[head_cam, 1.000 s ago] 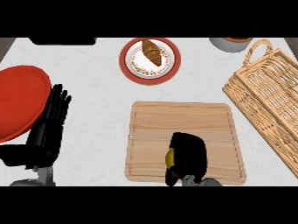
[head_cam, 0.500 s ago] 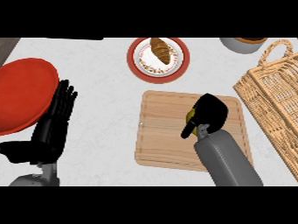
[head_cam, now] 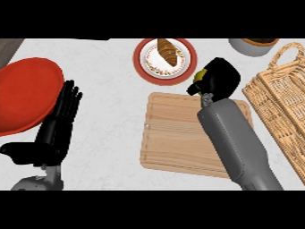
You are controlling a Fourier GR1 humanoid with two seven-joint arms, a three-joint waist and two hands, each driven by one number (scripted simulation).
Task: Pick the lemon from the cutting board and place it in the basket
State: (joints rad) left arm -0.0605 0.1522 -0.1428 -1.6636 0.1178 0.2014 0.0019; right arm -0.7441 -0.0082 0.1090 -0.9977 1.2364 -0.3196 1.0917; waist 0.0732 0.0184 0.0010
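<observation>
White counter [head_cam: 115, 107] carries the board [head_cam: 178, 134] and basket [head_cam: 293, 112]. Right hand [head_cam: 217, 80] curls around the lemon [head_cam: 199, 74], lifted for carrying basketward. Left hand [head_cam: 52, 129] rests with fingers straight.

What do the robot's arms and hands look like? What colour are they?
Both hands are black, with long thin fingers and a thumb. The right hand sits on a smooth, rounded grey forearm. Only a small grey bit of arm shows below the left hand. I see no cables or markings.
</observation>
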